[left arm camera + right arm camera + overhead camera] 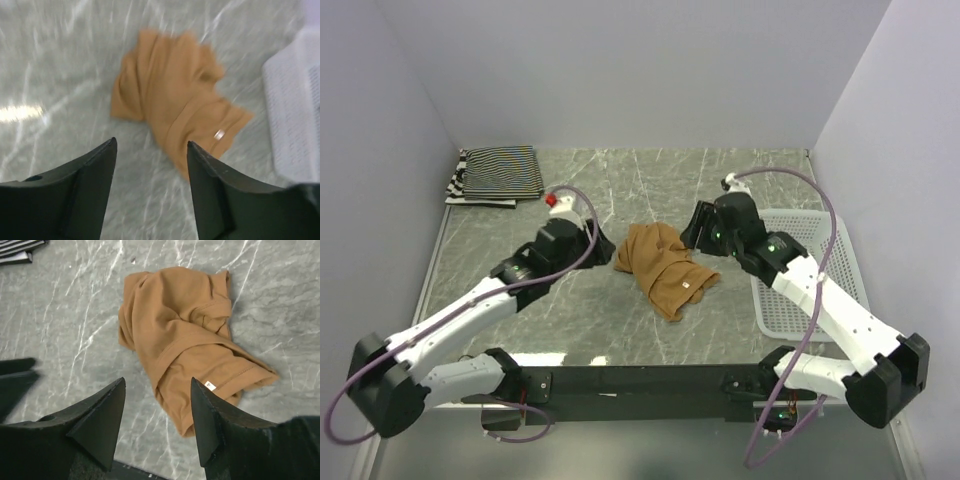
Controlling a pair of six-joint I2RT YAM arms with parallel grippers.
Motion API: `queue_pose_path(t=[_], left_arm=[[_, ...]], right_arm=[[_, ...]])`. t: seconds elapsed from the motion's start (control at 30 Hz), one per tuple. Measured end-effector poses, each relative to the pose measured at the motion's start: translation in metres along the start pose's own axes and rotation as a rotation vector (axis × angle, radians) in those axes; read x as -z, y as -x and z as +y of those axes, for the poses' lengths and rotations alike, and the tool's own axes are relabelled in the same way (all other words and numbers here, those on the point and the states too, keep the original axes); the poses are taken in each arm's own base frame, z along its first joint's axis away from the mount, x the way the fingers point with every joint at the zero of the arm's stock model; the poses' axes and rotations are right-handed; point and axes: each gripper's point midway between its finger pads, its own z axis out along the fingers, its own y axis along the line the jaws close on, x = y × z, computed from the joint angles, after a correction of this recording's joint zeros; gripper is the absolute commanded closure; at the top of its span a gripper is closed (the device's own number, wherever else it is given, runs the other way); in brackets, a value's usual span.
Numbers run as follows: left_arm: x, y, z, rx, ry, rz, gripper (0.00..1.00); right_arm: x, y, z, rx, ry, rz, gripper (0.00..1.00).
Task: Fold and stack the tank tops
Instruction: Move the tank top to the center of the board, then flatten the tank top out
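Folded striped black-and-white fabric tops point(495, 173) stacked far-left corner. My left gripper point(150, 145): jaws apart, empty, just left of crumpled tan-brown fabric tank top point(663, 265). My right gripper point(157, 382): likewise released, empty. I'd pinch opposite hems and spread flat before folding.

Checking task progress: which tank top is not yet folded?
The tan-brown tank top, lying crumpled in the middle; the striped tops sit folded flat and stacked in the far left corner.

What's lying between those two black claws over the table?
A crumpled tan-brown tank top lies on the table between the left gripper and the right gripper, both open. The top external view shows it best.
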Motion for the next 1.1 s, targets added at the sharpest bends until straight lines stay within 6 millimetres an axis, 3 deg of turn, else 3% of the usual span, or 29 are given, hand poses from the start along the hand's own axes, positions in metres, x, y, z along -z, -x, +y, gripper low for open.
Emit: queue_pose_path(t=[0.1,0.2,0.33,0.43,0.77,0.9,1.1], left_arm=[[-0.021,-0.051,0.017,0.001,0.029,0.127,0.35],[-0.031,-0.091,0.022,-0.004,0.029,0.221,0.25],[-0.044,-0.136,0.007,-0.033,-0.015,0.325,0.18],[-0.042,-0.170,-0.010,-0.070,-0.054,0.390,0.16],[-0.018,-0.245,-0.075,-0.178,-0.163,0.475,0.13],[-0.028,-0.257,-0.088,-0.204,-0.136,0.457,0.17],[-0.048,-0.254,-0.084,-0.226,-0.029,0.384,0.27]], right_arm=[[0.003,-0.019,-0.013,0.012,-0.024,-0.015,0.40],[-0.001,-0.054,-0.031,0.011,-0.039,0.003,0.41],[-0.020,-0.105,-0.072,0.014,-0.155,0.093,0.40],[-0.028,-0.122,-0.095,0.014,-0.239,0.118,0.38],[-0.041,-0.093,-0.127,-0.080,-0.373,-0.024,0.34],[-0.050,-0.084,-0.140,-0.129,-0.404,-0.042,0.34],[-0.066,-0.098,-0.148,-0.133,-0.433,0.024,0.36]])
